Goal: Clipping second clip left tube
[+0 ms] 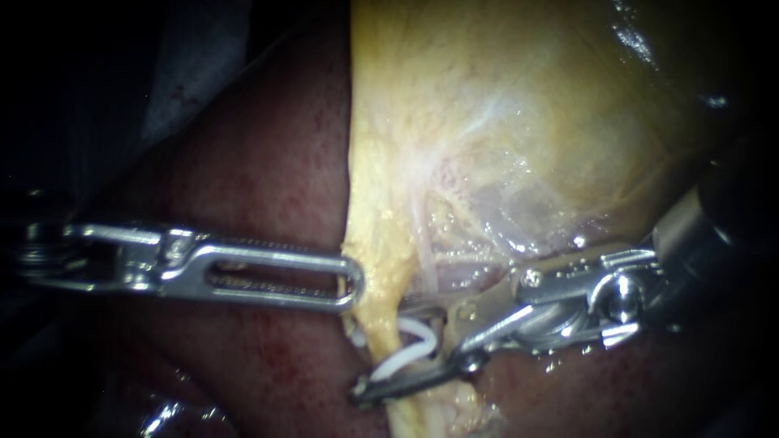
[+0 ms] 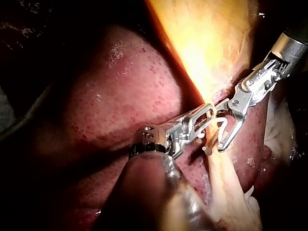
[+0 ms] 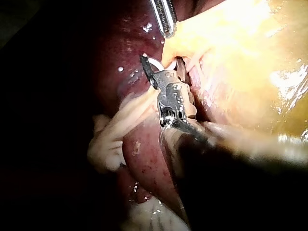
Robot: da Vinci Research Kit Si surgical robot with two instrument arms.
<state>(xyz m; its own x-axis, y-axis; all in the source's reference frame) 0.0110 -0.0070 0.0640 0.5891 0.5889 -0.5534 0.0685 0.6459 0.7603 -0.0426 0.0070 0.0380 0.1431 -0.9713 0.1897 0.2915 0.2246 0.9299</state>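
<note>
1. Lower middle of the frame in the endoscope view: the tube [image 1: 380,312], a pale yellow strand dropping from the lower edge of the gallbladder [image 1: 503,122] toward the bottom edge. Drawn fairly straight, likely kept taut for clipping.
2. Across the tube, just under that edge: a white clip [image 1: 399,361], legs spread and not yet squeezed flat. Seemingly astride the tube, though hard to confirm how far in.
3. Around the clip: the right instrument [image 1: 388,350], entering from the right edge and angled down toward the lower left. Jaws apart, one against each leg of the clip, gripping it from both sides. Set crosswise to the tube, probably to pinch it squarely on closing.
4. Middle left of the frame: the left instrument [image 1: 350,282], lying level from the left edge. Jaws together on the gallbladder's edge just above the clip, apparently drawing it aside to expose the tube and steady it.
5. Behind and to either side: the dark red liver [image 1: 260,178], a backdrop to the work.
6. Judged as left to do: squeeze the clip closed, then let go. Main risk: catching only fat, or only part of the tube.
</note>
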